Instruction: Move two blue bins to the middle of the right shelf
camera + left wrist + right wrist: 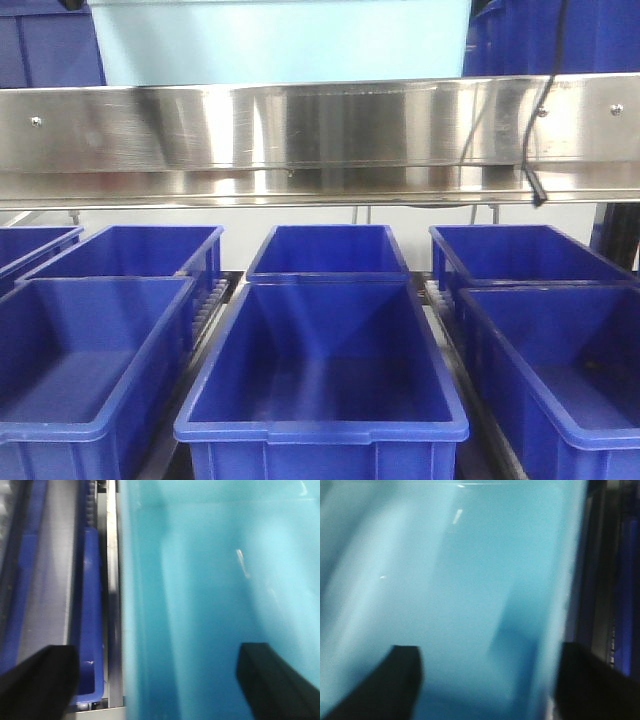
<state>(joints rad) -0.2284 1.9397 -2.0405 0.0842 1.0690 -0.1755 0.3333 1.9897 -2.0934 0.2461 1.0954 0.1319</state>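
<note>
A pale blue bin sits on the level above the steel rail, and its inside fills both wrist views. My left gripper is open. One finger is outside the bin's left wall and the other finger is over the bin's inside. My right gripper is open too, with one finger over the inside and the other finger beyond the right wall. Neither pair touches the wall. The tips of both grippers just show at the top edge of the front view.
Several dark blue bins stand in rows on the level below the steel rail. Another dark blue bin lies left of a metal upright. A black cable hangs over the rail at right.
</note>
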